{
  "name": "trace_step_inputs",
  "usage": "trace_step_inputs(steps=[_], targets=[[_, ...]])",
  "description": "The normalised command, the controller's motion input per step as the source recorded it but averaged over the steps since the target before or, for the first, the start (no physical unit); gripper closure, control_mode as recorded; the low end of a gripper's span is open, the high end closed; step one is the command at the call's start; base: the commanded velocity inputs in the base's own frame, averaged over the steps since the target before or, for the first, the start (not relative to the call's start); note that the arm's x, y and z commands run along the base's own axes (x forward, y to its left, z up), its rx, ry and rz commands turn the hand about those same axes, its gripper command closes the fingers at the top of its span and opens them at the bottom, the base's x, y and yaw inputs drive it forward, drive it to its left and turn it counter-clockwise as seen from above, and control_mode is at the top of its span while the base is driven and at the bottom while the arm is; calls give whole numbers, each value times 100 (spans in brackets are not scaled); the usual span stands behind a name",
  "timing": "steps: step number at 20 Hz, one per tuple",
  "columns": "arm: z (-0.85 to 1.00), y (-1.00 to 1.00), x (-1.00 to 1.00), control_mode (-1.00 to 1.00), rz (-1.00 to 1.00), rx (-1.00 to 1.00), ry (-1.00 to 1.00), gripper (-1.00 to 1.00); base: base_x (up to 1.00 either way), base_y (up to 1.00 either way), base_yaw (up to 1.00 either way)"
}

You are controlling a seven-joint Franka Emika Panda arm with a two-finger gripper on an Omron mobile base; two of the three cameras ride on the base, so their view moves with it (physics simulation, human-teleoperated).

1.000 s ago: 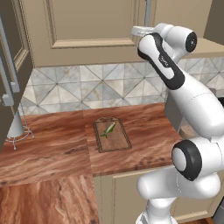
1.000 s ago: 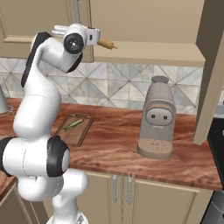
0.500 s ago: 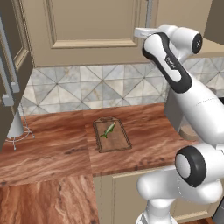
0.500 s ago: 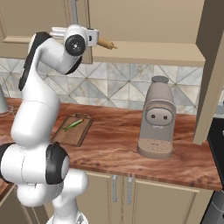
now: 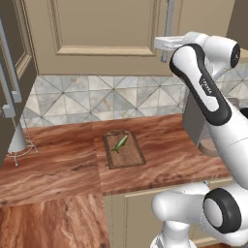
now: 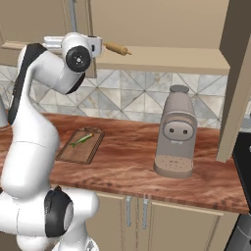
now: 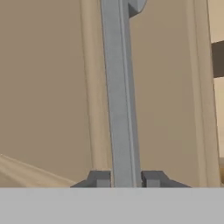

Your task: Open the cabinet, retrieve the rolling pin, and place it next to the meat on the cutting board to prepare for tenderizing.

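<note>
Now the gripper [image 7: 125, 178] is clamped tight on the cabinet's [image 5: 101, 34] vertical bar handle [image 7: 119, 87]; the rolling pin [image 6: 116, 48] lies crosswise just right of this handle.

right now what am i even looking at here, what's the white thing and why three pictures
The white thing is a robot arm on a base, in a simulated kitchen. Two pictures come from cameras on that base, looking over the arm from its left and from its right, so they show the same scene from two sides. The third comes from a camera on the hand, looking along its fingers.

On the wooden counter lies a dark cutting board with a small greenish piece of meat on it. A grey coffee machine stands further right.

In the hand view the fingers are closed around the cabinet's silver bar handle. In the right base view a rolling pin lies on the cabinet shelf.
</note>
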Motion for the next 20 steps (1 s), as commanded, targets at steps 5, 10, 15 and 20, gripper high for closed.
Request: trace_step_inputs(steps=[5, 10, 15, 20], targets=[[-46, 56, -62, -100, 11, 0, 0, 100, 0, 0, 0], [-46, 57, -64, -100, 10, 0, 0, 100, 0, 0, 0], [-41, 60, -59, -100, 6, 0, 0, 100, 0, 0, 0], [-28, 27, -59, -100, 2, 0, -1, -100, 0, 0, 0]])
